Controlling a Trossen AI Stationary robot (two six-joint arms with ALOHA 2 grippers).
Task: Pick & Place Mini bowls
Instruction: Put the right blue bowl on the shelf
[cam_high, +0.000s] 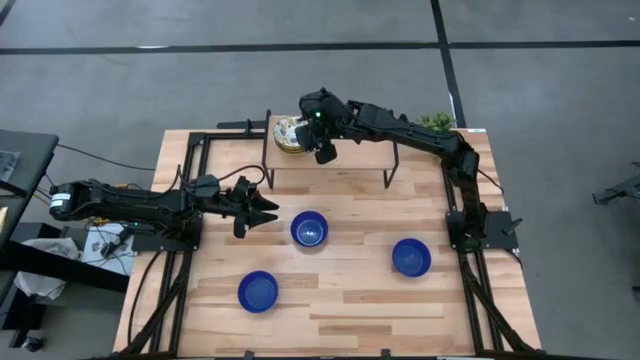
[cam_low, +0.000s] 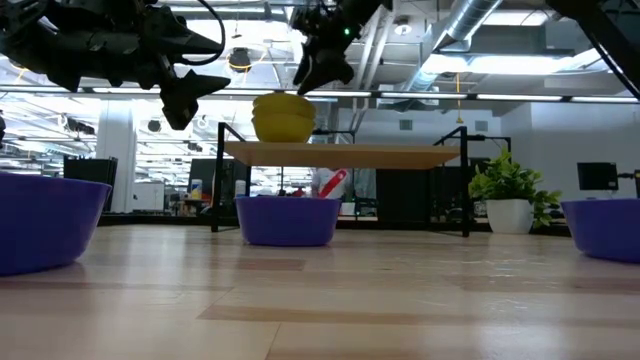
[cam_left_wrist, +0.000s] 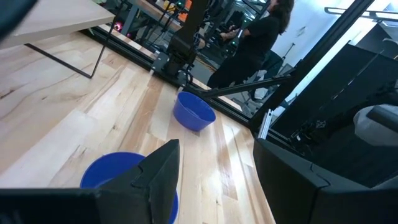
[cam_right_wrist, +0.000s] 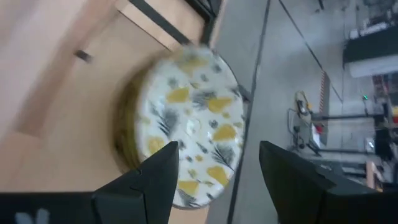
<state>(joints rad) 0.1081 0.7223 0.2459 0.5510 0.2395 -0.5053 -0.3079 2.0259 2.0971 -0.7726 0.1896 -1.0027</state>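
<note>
On the counter (cam_high: 340, 310), near its front edge left of centre, sits one cobalt blue mini bowl (cam_high: 258, 291), glossy, round, upright, empty. Farther in, about mid-counter, a second blue bowl (cam_high: 309, 229), and toward the right edge a third blue bowl (cam_high: 411, 257); all three well apart, same size and colour.

Left gripper (cam_high: 262, 211) hovers above the counter just left of the middle blue bowl, fingers part open, holding nothing. Its wrist view shows that bowl right under the fingers and the right-hand bowl farther off.

At the far edge stands a small raised wooden shelf (cam_high: 340, 155) on thin black legs. On its left end sits a stack of patterned mini bowls (cam_high: 288, 135), cream-white with yellow-green leaf print; low view shows the stack as yellowish, resting on the shelf top. How many in the stack: cannot tell. Right gripper (cam_high: 322, 148) hangs over the shelf just above the stack, fingers part open, nothing between them.

Step in hand, as a judgement: the right arm draws back from the bowl stack, the left arm still. Next move calls for the right gripper to move right, away from the stack, while the left stays still. The glossy wall may slip; the rim grip needs to be square.
</note>
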